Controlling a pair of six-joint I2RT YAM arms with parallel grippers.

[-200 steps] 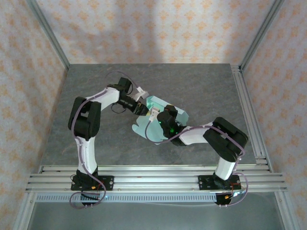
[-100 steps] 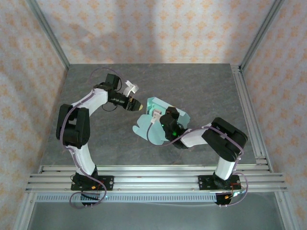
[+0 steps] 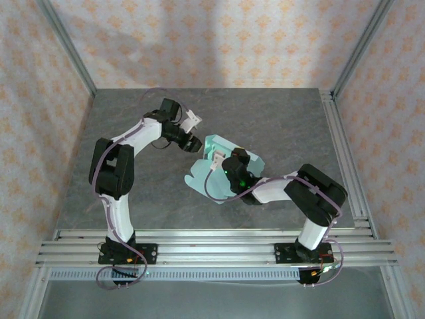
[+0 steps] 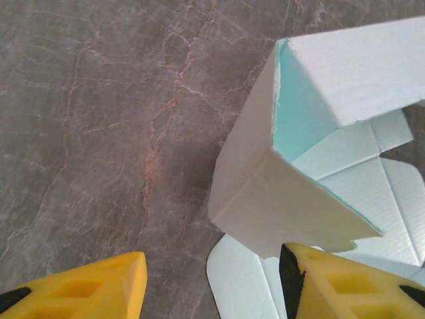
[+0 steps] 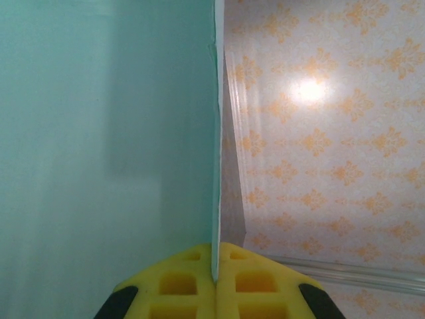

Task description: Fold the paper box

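While the left tool [image 3: 193, 141] hangs over the grey, veined worktop [image 3: 285, 119] with its two yellow fingers [image 4: 86, 286] spread apart and nothing clamped between them, the paper box [image 3: 199, 181] stands just ahead of it and to its right, half raised. From the left wrist the left tool [image 4: 211, 266] looks down on bare worktop [image 4: 99, 100] under its left finger. Before its right finger the paper box [image 4: 319, 63] rises as a folded corner: two pale outer panels meet at a sharp upright crease, the mint inner face shows inside the fold, and flat flaps with cut steps lie on the worktop beyond and beneath it. The lowest corner of the raised panel comes down right at the tip of the right finger; whether it touches I cannot tell. To the right of that, the right tool [image 3: 220, 161] reaches in over the card from the near side and is closed tight on it. From the right wrist the right tool [image 5: 216, 266] has its yellow pads [image 5: 179, 282] pressed together on the thin edge of the paper box [image 5: 106, 133], whose mint face spreads to the left of the pads, with the patterned wall [image 5: 332, 133] to their right.
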